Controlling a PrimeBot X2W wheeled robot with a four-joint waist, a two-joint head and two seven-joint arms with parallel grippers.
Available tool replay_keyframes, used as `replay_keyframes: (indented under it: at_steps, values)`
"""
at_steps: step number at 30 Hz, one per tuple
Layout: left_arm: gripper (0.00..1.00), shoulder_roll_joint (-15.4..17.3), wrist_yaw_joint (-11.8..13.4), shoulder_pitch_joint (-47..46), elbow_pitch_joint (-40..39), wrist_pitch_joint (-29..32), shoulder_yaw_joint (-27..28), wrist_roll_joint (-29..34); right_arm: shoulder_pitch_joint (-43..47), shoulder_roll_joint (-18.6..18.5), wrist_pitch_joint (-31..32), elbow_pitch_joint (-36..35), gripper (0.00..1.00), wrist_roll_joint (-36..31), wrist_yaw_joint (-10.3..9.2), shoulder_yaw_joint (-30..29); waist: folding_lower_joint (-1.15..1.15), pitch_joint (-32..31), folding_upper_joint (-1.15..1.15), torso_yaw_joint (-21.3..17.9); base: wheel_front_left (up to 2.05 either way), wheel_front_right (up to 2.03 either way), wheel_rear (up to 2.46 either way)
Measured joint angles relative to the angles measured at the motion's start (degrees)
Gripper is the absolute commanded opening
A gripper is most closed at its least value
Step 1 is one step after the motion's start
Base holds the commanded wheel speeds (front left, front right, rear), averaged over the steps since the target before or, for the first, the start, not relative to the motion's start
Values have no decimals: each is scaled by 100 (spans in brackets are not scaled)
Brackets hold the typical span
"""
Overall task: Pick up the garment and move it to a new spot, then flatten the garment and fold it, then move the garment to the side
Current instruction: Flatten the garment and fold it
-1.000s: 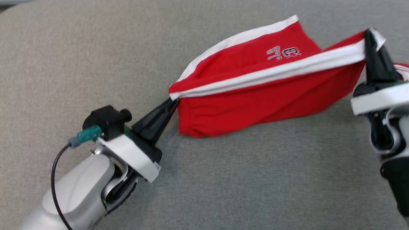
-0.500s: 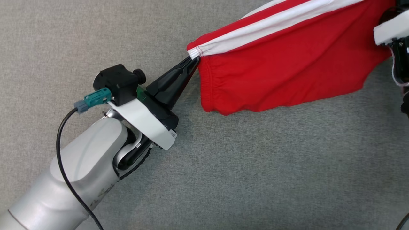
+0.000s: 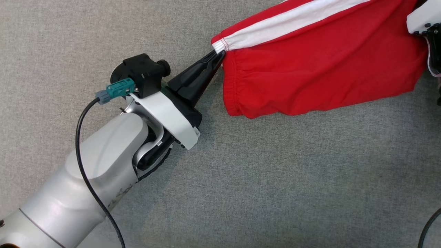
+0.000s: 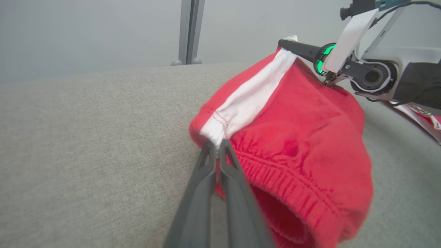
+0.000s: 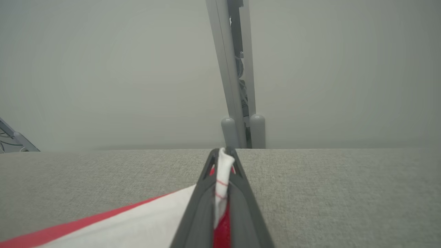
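The garment (image 3: 320, 65) is red with a white side stripe and an elastic hem, and it hangs stretched between my two grippers above the grey fabric surface (image 3: 241, 193). My left gripper (image 3: 220, 55) is shut on the white-striped corner at the garment's left end. Seen from the left wrist, that corner (image 4: 215, 136) sits pinched at my left gripper (image 4: 216, 144). My right gripper (image 5: 223, 155) is shut on the opposite white edge of the garment (image 5: 137, 224). The right arm's wrist (image 3: 425, 20) shows at the top right edge of the head view.
A grey upright post (image 5: 237, 86) stands beyond the far edge of the surface. A black cable (image 3: 89, 179) loops along my left forearm. Another piece of red and white cloth (image 4: 422, 119) lies on the surface under the right arm.
The head camera has tilted down, so the scene has shifted. Both grippers keep their hold and have carried the stretched garment up and to the right in view.
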Motion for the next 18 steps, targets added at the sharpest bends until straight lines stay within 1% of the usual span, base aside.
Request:
replay_keyframes:
  at_steps: [1,2,3,4,18]
  values:
    - [18,-7,0,-19,26,0,-21,-3,-16,14,0,53,50,-8,0,-3,0,-4,0,-1,0,0,0]
    - [64,-9,0,-48,48,0,-37,-19,-28,32,0,83,100,-26,0,2,0,-12,0,-4,0,0,0]
    - [89,-10,0,-73,66,0,-42,-44,-38,43,0,102,100,-46,0,0,0,-24,0,-8,0,0,0]
    - [100,-12,0,-77,79,0,-47,-51,-53,51,0,118,100,-46,0,1,0,-38,0,-12,0,0,0]
    - [100,13,0,49,233,0,27,-89,78,88,0,229,100,-24,0,-8,0,-353,0,-141,0,0,0]
